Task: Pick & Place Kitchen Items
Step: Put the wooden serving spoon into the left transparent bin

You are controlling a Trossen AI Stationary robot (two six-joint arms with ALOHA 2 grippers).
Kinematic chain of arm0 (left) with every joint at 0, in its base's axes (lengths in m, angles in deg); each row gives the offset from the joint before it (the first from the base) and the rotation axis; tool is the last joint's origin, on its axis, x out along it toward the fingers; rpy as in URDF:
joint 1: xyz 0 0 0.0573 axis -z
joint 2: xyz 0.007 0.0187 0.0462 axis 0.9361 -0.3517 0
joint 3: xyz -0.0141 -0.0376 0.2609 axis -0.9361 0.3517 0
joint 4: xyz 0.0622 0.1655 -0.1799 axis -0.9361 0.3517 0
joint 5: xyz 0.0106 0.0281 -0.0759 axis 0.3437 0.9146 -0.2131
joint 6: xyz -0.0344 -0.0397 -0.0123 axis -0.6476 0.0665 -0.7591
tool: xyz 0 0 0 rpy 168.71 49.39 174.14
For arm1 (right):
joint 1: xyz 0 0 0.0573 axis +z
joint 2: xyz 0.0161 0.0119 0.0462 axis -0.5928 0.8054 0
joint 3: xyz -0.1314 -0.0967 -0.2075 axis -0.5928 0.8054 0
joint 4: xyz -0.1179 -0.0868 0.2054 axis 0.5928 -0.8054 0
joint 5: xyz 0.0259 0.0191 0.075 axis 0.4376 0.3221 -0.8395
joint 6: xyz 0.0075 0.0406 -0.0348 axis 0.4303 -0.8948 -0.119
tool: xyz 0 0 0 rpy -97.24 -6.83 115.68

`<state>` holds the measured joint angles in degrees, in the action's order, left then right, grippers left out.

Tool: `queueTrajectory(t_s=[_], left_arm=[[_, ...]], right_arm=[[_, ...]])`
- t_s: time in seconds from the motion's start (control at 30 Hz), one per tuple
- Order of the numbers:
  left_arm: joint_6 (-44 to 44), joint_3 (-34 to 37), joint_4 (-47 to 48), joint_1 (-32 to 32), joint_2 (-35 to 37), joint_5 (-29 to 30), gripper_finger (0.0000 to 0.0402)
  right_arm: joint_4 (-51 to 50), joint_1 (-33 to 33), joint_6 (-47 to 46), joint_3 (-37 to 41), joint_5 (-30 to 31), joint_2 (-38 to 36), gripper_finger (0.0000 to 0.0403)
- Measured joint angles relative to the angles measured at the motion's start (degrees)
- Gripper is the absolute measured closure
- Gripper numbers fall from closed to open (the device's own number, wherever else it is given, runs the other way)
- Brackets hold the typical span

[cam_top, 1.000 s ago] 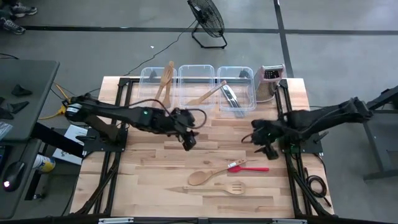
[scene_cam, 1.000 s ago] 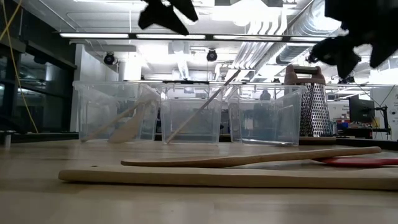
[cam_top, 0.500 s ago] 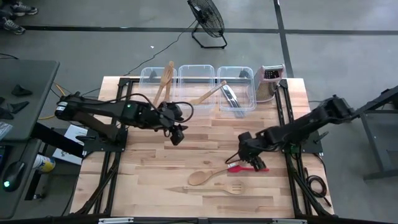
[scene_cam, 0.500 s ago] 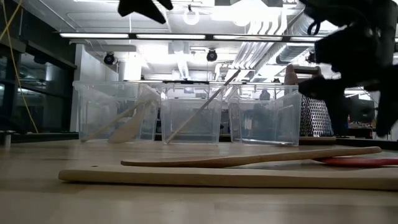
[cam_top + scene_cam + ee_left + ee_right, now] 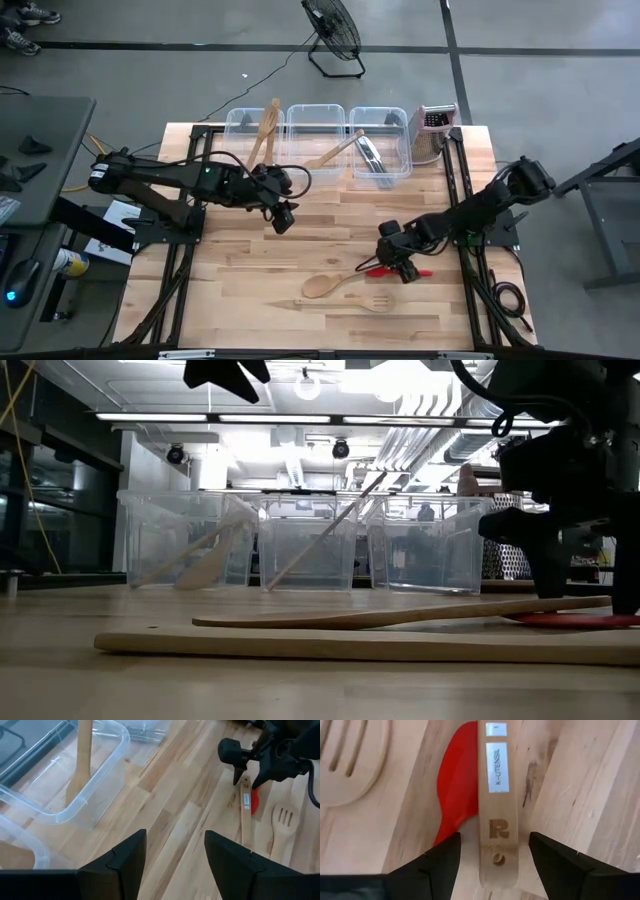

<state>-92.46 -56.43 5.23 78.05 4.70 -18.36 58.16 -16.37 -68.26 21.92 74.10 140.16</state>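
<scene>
Plainly, pale wooden spoon (image 5: 497, 795) overlaps red spatula (image 5: 456, 790).

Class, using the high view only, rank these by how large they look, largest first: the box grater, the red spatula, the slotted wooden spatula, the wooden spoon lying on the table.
1. Slotted wooden spatula, the longest.
2. Wooden spoon, somewhat shorter.
3. Box grater and red spatula: unsure, as the right gripper hides the middle of the spatula.

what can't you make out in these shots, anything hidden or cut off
- High view: the middle of the red spatula, covered by the right pincer.
- Right wrist view: the wooden spoon handle runs off the top edge; its bowl is out of frame.
- Low view: the left pincer, cut by the top edge.
- High view: the metal utensils in the right tub, too small to identify.
</scene>
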Motion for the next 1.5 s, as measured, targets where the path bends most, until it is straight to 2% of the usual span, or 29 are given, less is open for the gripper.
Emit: queueTrajectory(t_s=[0.27, 0.7, 0.97, 1.17, 1.3, 1.5], left_arm=[[0.00, 0.00, 0.25, 0.00, 0.00, -0.31, 0.0201], [0.00, 0.00, 0.14, 0.00, 0.00, -1.02, 0.0201], [-0.02, 0.00, -0.01, 0.00, 0.00, -1.06, 0.0201], [-0.02, 0.00, -0.19, 0.00, 0.00, -1.12, 0.0201], [0.06, 0.00, -0.66, 0.00, 0.00, -1.08, 0.0201], [1.14, -0.02, -2.64, 0.00, 1.01, -0.58, 0.0201]], right_arm=[[-0.10, -0.11, 0.05, -0.05, 1.40, 0.76, 0.0192], [-1.94, -0.20, -0.06, 0.02, 2.24, 0.91, 0.0302], [-2.48, -0.33, -1.44, 0.17, 1.52, -0.71, 0.0304], [-6.72, -0.59, -3.00, -1.42, 1.22, -5.87, 0.0305], [-11.62, -1.29, -3.11, -4.01, 3.18, -9.36, 0.0306], [-15.57, -4.34, -2.73, -5.90, 4.09, -15.20, 0.0306]])
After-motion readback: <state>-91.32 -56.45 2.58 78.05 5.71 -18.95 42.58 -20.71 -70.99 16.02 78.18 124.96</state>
